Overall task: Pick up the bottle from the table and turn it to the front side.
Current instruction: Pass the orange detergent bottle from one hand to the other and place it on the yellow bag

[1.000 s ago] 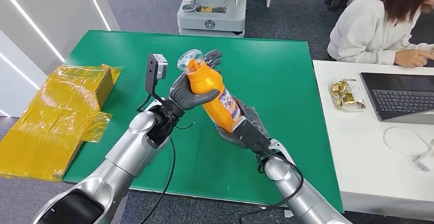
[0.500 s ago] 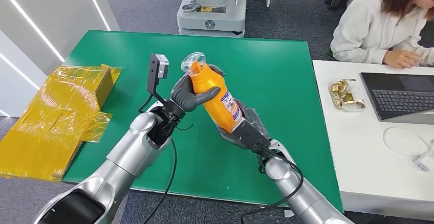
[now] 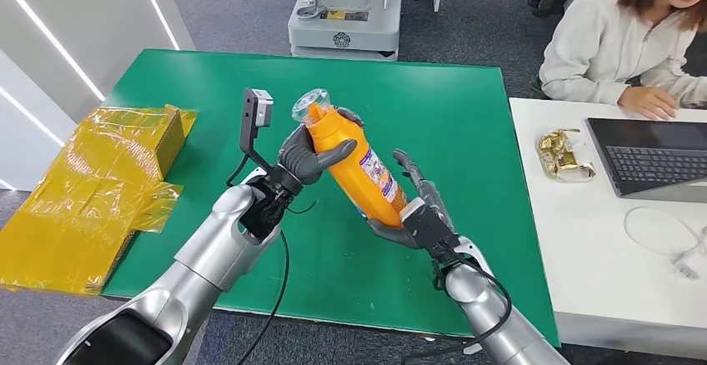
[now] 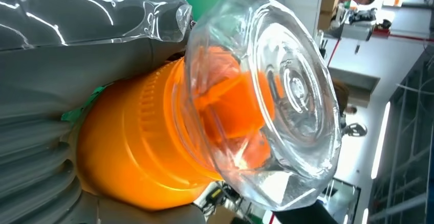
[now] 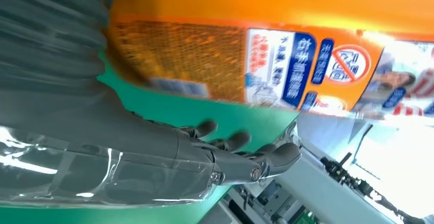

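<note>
One bottle (image 3: pixel 357 159), one laptop (image 3: pixel 650 158), two hands.

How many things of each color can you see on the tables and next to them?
Orange: 1, the bottle
Yellow: 1, the plastic-wrapped box
Gold: 1, the snack packet
Dark grey: 1, the laptop
White: 1, the cable
Total: 5
</note>
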`<state>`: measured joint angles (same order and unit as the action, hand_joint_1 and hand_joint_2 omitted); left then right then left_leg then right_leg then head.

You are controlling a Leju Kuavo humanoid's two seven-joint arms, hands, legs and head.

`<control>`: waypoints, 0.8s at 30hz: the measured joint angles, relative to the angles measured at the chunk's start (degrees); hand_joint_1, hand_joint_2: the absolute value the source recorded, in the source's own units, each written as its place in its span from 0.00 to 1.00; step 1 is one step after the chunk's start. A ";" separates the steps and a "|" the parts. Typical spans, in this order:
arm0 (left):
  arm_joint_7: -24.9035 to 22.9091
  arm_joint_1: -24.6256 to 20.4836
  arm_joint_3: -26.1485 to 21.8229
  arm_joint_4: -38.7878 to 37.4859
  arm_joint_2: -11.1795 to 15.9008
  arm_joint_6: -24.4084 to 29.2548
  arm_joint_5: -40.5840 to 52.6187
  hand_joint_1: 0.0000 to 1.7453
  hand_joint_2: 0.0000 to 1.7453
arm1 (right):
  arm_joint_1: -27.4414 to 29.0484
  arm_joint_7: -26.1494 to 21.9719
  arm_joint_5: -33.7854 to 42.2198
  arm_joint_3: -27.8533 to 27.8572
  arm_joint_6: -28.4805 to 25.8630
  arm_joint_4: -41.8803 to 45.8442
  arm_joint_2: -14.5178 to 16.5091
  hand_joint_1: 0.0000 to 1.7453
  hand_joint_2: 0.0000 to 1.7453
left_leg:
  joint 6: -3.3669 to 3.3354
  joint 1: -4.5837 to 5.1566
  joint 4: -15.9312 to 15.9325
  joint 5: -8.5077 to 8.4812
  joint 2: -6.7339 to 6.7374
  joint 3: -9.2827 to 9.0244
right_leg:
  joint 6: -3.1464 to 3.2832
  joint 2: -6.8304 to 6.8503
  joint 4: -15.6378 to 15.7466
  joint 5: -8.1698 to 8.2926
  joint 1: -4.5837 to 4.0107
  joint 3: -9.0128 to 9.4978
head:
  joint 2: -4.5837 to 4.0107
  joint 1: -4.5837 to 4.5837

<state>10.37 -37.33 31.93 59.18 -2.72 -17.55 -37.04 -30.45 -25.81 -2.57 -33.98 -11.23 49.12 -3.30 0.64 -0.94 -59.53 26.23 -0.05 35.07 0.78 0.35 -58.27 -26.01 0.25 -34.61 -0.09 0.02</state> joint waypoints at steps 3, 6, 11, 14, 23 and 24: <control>2.53 -0.58 0.06 -1.08 0.17 3.27 4.20 1.00 1.00 | 1.40 -0.05 0.61 0.69 -0.60 2.37 -1.26 0.00 1.00 | 0.00 0.00 -0.01 0.00 0.01 -0.01 | 0.00 -0.01 0.00 0.00 0.00 0.00 | 0.00 0.00; 6.08 -1.58 0.17 -2.17 0.61 7.63 10.90 1.00 1.00 | 2.69 -0.05 0.72 1.21 -0.85 4.70 -2.18 0.00 1.00 | 0.00 -0.01 -0.01 0.00 0.01 -0.01 | 0.00 0.00 -0.01 0.01 0.01 0.00 | 0.00 -0.01; 11.52 -3.21 0.32 -3.47 1.78 19.21 28.21 1.00 1.00 | 4.86 -0.02 0.49 1.56 -1.25 9.18 -3.23 0.00 1.00 | 0.00 -0.03 0.00 0.00 0.05 -0.02 | 0.01 -0.03 -0.03 0.00 0.01 -0.01 | 0.00 0.00; 12.71 -4.10 0.33 -4.22 2.69 26.19 40.27 1.00 1.00 | 6.05 0.03 -0.06 1.60 -1.47 12.24 -3.70 0.00 1.00 | 0.00 -0.03 0.01 0.00 0.04 -0.01 | 0.01 -0.03 -0.03 0.00 0.00 -0.02 | 0.00 -0.01; 7.02 -6.84 0.91 -7.37 5.90 44.00 78.43 1.00 1.00 | 10.79 1.73 -3.88 2.86 -2.60 23.30 -4.48 0.00 1.00 | 0.00 -0.02 0.01 0.00 0.04 -0.01 | 0.00 -0.03 -0.02 0.00 0.00 -0.01 | 0.00 -0.01; 5.36 -7.03 1.15 -8.00 6.21 45.09 82.72 1.00 1.00 | 11.40 1.81 -4.47 3.17 -2.67 24.42 -4.48 0.00 1.00 | 0.00 -0.01 0.01 0.00 0.05 -0.01 | 0.00 -0.03 -0.02 0.00 0.00 -0.01 | 0.00 -0.01</control>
<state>15.74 -44.36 33.07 51.18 3.49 27.54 45.68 -19.05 -24.00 -7.04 -30.81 -13.90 73.53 -7.78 0.65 -0.96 -59.52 26.23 -0.01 35.05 0.79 0.32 -58.29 -26.02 0.25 -34.62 -0.09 0.02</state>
